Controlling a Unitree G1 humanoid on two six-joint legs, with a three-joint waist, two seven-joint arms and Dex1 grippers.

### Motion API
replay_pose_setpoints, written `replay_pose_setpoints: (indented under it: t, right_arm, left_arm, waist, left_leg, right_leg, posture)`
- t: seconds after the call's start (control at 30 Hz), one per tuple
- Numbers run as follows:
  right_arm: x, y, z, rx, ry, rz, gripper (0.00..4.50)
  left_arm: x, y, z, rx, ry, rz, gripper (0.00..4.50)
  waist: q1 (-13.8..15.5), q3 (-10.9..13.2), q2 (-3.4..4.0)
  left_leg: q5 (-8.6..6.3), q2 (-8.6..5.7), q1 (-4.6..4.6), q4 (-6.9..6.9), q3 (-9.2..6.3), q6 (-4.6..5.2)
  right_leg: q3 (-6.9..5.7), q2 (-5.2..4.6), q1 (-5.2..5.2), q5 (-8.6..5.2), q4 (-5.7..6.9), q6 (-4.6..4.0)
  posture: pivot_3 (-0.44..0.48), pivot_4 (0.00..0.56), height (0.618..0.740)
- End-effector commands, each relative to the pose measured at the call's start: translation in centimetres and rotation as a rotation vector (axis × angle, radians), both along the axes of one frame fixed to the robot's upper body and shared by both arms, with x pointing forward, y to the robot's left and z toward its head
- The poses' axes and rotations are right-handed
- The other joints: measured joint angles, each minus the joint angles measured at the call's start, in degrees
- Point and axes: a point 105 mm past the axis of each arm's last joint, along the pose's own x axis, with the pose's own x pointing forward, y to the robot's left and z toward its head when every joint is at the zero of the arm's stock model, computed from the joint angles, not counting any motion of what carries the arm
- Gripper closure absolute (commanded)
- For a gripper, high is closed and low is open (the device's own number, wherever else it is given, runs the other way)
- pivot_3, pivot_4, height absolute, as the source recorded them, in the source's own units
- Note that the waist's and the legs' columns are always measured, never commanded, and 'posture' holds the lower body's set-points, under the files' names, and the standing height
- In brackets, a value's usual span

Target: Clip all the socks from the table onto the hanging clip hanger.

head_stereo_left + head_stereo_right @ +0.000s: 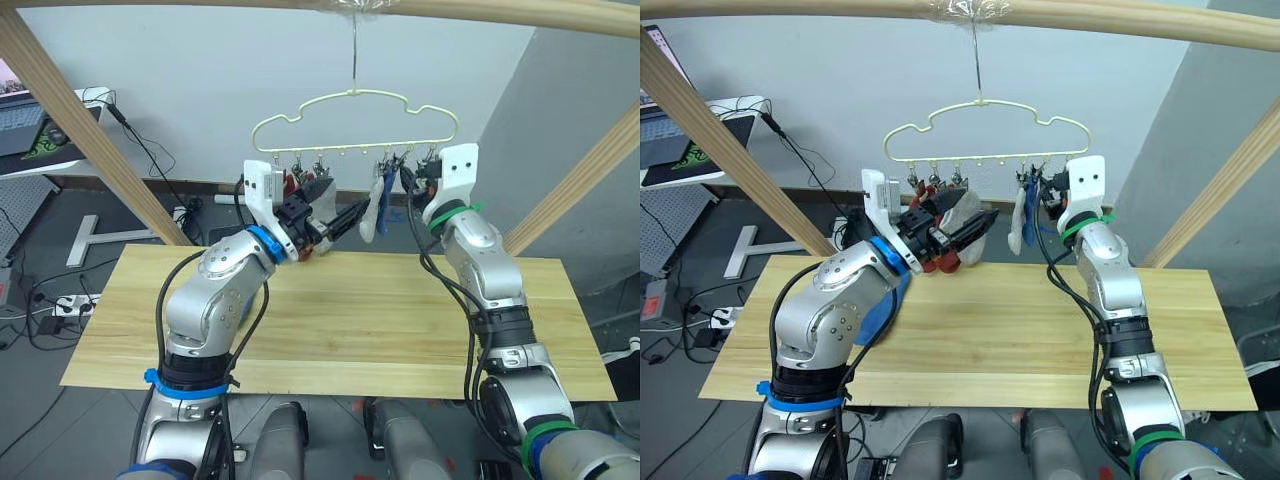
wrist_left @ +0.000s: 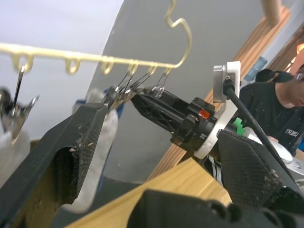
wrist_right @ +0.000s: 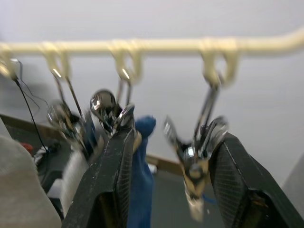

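Observation:
The pale-yellow clip hanger [image 1: 330, 99] hangs from the wooden pole above the table [image 1: 400, 330]. A light grey sock [image 1: 1017, 228] and a blue sock [image 1: 1030, 195] hang from its right-hand clips. A rust red sock [image 1: 943, 262] and another grey sock [image 1: 965, 203] hang at the left clips, right by my left gripper [image 1: 980, 228]. That gripper is open, fingers pointing toward the hanging grey sock, nothing between them. My right gripper [image 1: 410, 180] is raised at the right clips, open, with a metal clip [image 3: 194, 152] between its fingers. Something blue [image 1: 878, 315] lies on the table under my left arm.
Slanted wooden poles [image 1: 90, 140] frame the table on both sides. A person [image 2: 280, 109] sits behind the right side. A desk with a laptop [image 1: 25, 120] and floor cables stand at the far left.

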Motion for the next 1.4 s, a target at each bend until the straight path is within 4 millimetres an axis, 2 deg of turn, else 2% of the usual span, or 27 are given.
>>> replay_pose_setpoints:
  t: [0.03,0.27,0.87,0.97,1.13,1.17,1.27,1.33,1.4]
  right_arm:
    - [-0.1,0.2,1.9,0.026,-0.069,0.016,2.2]
    - [0.0,0.3,2.1,0.035,-0.073,0.024,2.2]
    - [0.2,0.1,2.3,0.048,-0.071,0.023,2.2]
    - [0.3,0.1,2.3,0.046,-0.072,0.023,2.79]
    - [0.3,0.0,2.3,0.044,-0.07,0.021,4.34]
    - [0.3,0.0,2.2,0.045,-0.068,0.018,4.48]
    - [0.3,-0.1,2.1,0.043,-0.066,0.015,4.48]
    - [0.2,-0.2,2.0,0.043,-0.061,0.017,4.48]
    - [0.2,-0.4,1.7,0.031,-0.045,0.021,4.48]
  left_arm:
    - [-1.2,-0.7,1.9,-0.005,-0.079,-0.051,0.22]
    - [-1.6,-1.2,2.7,-0.006,-0.105,-0.075,0.22]
    - [-1.9,-1.5,3.0,-0.014,-0.114,-0.091,0.22]
    - [-1.8,-1.4,2.7,-0.008,-0.108,-0.082,0.22]
    - [-2.0,-1.4,2.7,-0.012,-0.106,-0.083,0.22]
    - [-2.0,-1.5,2.7,-0.014,-0.106,-0.084,0.22]
    - [-2.0,-1.5,2.6,-0.014,-0.102,-0.083,0.22]
    - [-2.1,-1.4,2.2,-0.011,-0.087,-0.082,0.22]
    - [-2.2,-1.2,0.9,0.003,-0.045,-0.079,0.22]
  waist:
    - [0.1,0.0,0.0]
    - [0.1,0.0,0.0]
    - [0.1,0.0,0.0]
    - [0.1,0.0,0.0]
    - [0.1,0.0,0.0]
    - [0.1,0.0,0.0]
    - [0.1,0.0,0.0]
    - [0.1,0.0,0.0]
    - [0.1,0.0,0.01]
  left_leg:
    - [0.0,0.0,0.0,0.0,0.0,0.0]
    - [0.0,0.01,0.0,0.01,0.0,0.0]
    - [0.0,0.01,0.0,0.04,0.0,0.0]
    - [0.0,0.01,0.0,0.04,0.0,0.0]
    - [0.0,0.01,0.0,0.05,-0.01,0.0]
    - [0.0,0.01,0.0,0.05,0.0,0.0]
    - [0.0,0.01,0.0,0.05,-0.01,0.0]
    - [0.0,0.01,0.0,0.06,0.0,0.0]
    - [0.0,0.02,0.0,0.06,0.0,0.0]
  right_leg:
    - [0.0,0.0,0.0,0.0,-0.01,0.0]
    - [0.0,-0.03,0.0,0.0,0.0,0.0]
    - [0.0,-0.03,0.0,0.01,0.04,-0.01]
    - [0.01,-0.03,0.0,0.01,0.04,-0.01]
    - [0.0,-0.03,0.0,0.01,0.05,-0.01]
    - [0.01,-0.03,0.0,0.01,0.05,-0.01]
    - [0.0,-0.03,0.0,0.01,0.06,-0.01]
    - [0.01,-0.03,0.0,0.01,0.06,-0.01]
    - [0.01,-0.03,0.0,0.01,0.06,-0.01]
  posture:
    - [0.019,0.256,0.74]
    - [0.022,0.253,0.74]
    - [0.023,0.266,0.74]
    - [0.021,0.268,0.74]
    - [0.024,0.271,0.74]
    - [0.024,0.272,0.74]
    - [0.024,0.274,0.74]
    - [0.024,0.278,0.74]
    - [0.024,0.278,0.74]
